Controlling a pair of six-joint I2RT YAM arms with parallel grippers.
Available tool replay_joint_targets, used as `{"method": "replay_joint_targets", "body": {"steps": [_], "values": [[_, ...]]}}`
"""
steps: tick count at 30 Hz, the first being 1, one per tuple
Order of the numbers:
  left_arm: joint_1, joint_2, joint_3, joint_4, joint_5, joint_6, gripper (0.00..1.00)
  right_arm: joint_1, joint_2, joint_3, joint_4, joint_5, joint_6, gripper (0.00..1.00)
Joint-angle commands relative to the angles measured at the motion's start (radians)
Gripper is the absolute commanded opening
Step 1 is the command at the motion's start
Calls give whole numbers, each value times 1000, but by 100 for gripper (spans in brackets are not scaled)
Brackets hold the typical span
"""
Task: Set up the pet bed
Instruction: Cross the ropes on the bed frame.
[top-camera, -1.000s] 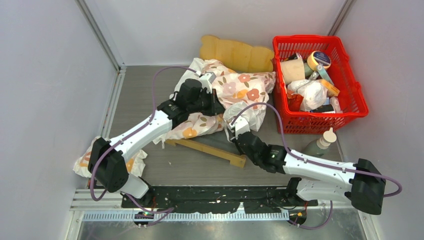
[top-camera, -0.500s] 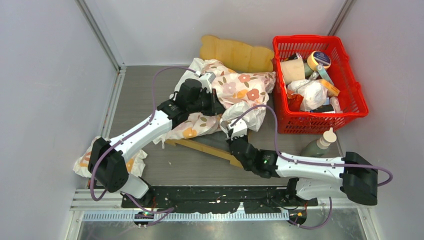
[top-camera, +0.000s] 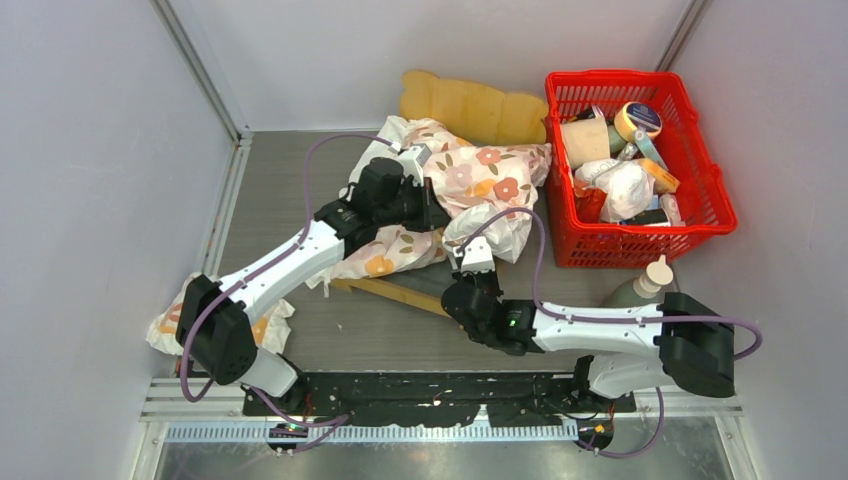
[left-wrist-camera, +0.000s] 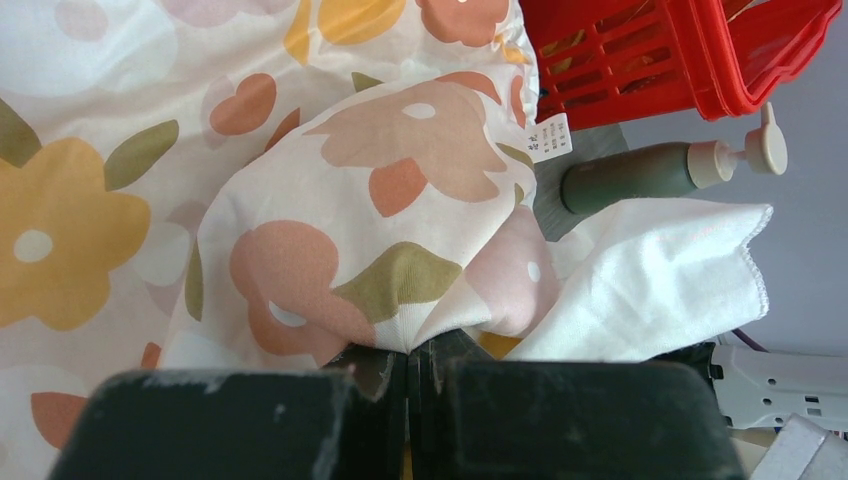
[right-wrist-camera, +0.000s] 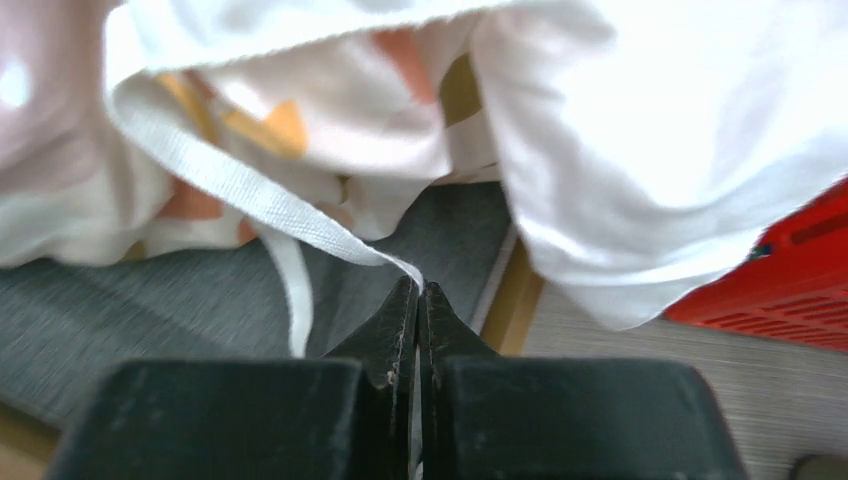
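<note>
The left gripper (left-wrist-camera: 408, 352) is pressed together on a fold of the white floral-print fabric cushion (left-wrist-camera: 380, 190). The right gripper (right-wrist-camera: 418, 300) pinches a white woven strip (right-wrist-camera: 250, 205) at the cushion's edge. Just beneath its fingertips lies the light-wood pet bed (top-camera: 398, 293) with a dark grey fabric surface, mostly covered by the cushion.

Pet bed (top-camera: 470, 108) is lying centre frame in the top view. Its scalloped light-wood headboard is standing upright at upper centre. A low wooden rail is running diagonally at lower centre, with a strip of dark grey sleeping surface showing just behind it. Floral cushion (top-camera: 470, 180) is covering the middle.
</note>
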Motion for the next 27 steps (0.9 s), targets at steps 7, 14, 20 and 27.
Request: {"method": "replay_joint_targets", "body": {"steps": [7,14,20,27], "values": [[9,21,47,90,-9,-10,0,2,5,67,14,212,-108,5],[9,8,27,89,-15,-8,0,90,172,210,-346,237,241,5],[9,-11,11,81,-23,-2,0,136,365,424,-843,268,713,5],[11,-23,-4,67,-43,9,0,172,545,610,-1205,309,994,5]]}}
